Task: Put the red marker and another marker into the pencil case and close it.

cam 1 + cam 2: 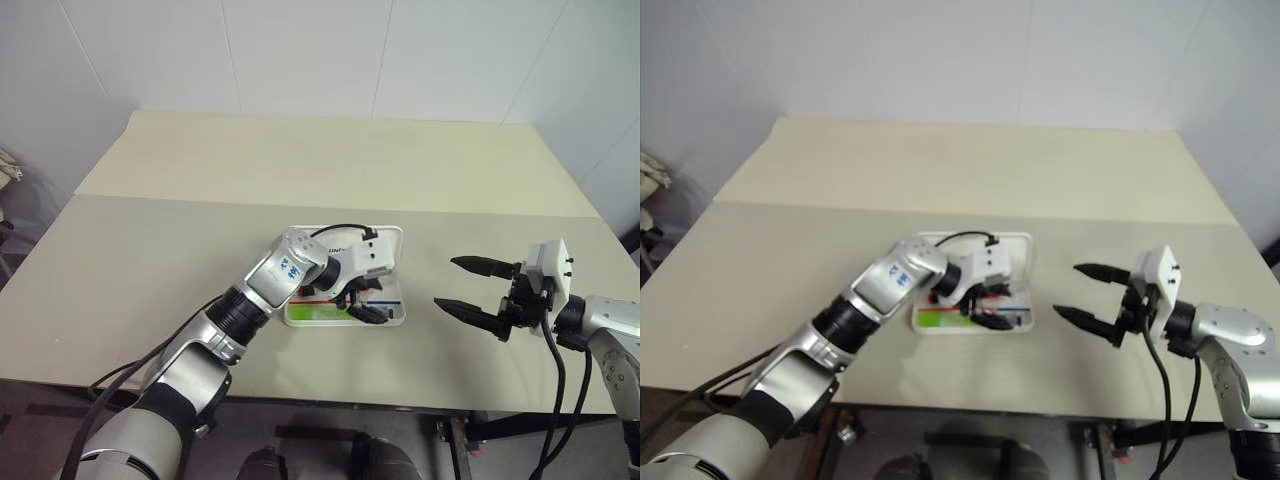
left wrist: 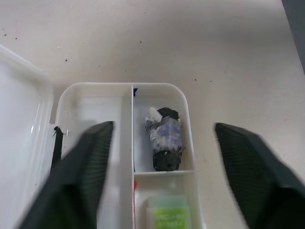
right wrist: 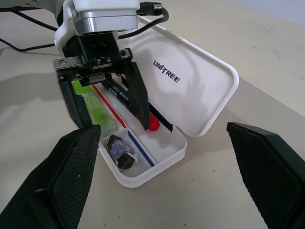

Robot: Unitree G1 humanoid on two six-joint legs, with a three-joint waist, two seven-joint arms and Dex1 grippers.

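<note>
Looking down from the head camera, the pencil case (image 1: 392, 312) lay open near the middle of the worktop (image 1: 180, 240), its long axis running left to right and its lid (image 1: 385, 245) lying flat on the far side. The left hand (image 1: 362, 305) hung over the tray with its fingers apart and nothing between them. The green marker (image 1: 322, 313) lay flat in the near compartment, lengthwise along the case. The right hand (image 1: 462, 284) waited well to the right of the case, fingers spread wide and empty, pointing left toward it.

From the left wrist, the tray's thin divider ran along the case's length, and a small dark block (image 2: 165, 138) sat in the end pocket beyond the green marker.

From the right wrist, the red marker (image 3: 151, 122) lay in the compartment next to the lid, again parallel to the long side, though the left hand's finger hid most of it, so its exact seating was hard to judge. The lid looked like thin, stiff, glossy plastic: light, probably slippery, and likely to slide on the worktop if shoved sideways. Closing it seemed best done by lifting the lid's free edge, away from the hinge, and pressing it down toward the near side.
</note>
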